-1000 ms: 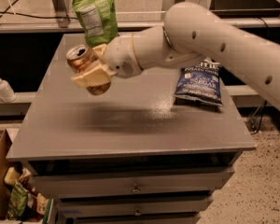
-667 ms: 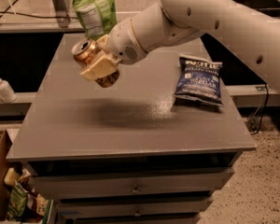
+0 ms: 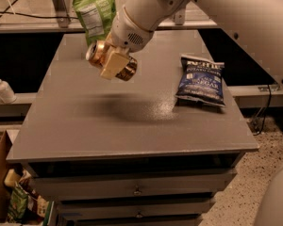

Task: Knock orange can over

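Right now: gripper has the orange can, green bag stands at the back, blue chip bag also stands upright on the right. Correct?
Yes. The blue chip bag stands upright on the table, as the camera view shows. The rest holds: the gripper has the orange can, the green bag stands at the back, and the blue chip bag is on the right.

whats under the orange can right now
Only bare grey table, with a dark shadow on it. The orange can is tilted at the end effector, over the table's back left. Its lower edge is clear of the table.
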`<state>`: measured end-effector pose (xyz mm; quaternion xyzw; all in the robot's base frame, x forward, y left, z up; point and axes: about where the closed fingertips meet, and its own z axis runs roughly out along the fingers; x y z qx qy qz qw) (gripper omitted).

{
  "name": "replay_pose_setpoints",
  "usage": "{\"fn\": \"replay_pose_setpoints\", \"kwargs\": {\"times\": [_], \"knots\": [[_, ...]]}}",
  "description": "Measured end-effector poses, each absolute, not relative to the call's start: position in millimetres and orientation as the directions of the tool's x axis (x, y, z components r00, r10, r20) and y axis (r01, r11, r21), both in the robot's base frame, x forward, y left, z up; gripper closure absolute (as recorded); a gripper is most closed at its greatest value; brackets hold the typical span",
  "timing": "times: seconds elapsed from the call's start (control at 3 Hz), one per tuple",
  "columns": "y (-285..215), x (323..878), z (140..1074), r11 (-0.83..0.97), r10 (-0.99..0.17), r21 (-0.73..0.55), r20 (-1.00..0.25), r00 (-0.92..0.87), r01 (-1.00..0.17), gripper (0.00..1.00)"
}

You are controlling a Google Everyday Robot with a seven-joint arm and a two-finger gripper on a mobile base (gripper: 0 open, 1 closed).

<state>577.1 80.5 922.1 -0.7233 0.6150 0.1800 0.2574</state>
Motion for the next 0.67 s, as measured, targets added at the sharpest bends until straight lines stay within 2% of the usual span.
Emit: {"fn": "replay_pose_setpoints", "kwargs": {"times": [0.33, 0.67], "knots": [[72.3, 581.3, 913.3, -0.145, -0.867, -0.156, -0.455, 0.202, -0.977, 1.00], [76.3, 583.6, 911.8, -0.157, -0.899, -0.170, -0.384, 0.212, -0.973, 1.00]]}}
